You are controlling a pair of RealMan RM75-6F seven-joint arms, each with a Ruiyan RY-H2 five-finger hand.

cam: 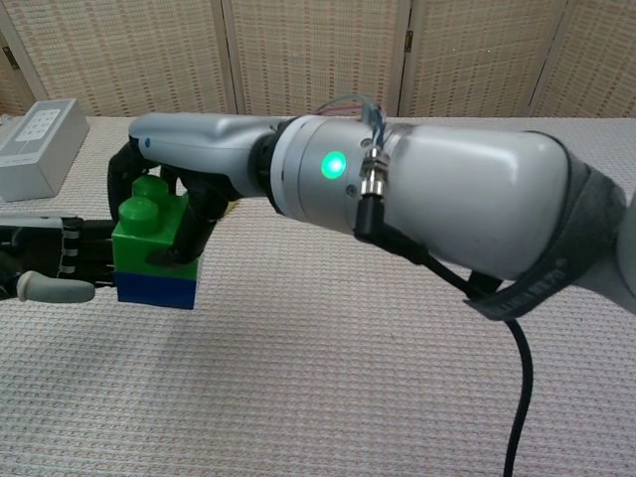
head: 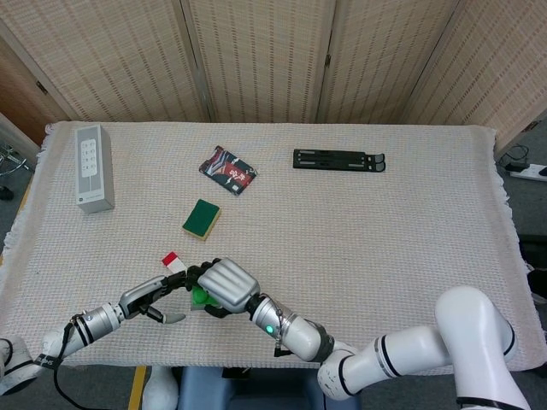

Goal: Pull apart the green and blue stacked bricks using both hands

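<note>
white remote box (head: 92,166), snack packet (head: 228,170), sponge (head: 201,219), black stand (head: 338,160)

Blue brick (cam: 156,287) lay hidden beneath the right robot hand (head: 226,286) in the head view, with only a sliver of green brick (head: 200,296) showing. Left robot hand (cam: 45,266) was cut off by the chest view's edge. Couldn't tell whether its fingers touched the bricks.

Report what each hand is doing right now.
Right hand: fingers wrapped around the green brick.
Left hand: at the blue brick; grip cannot be told.
</note>
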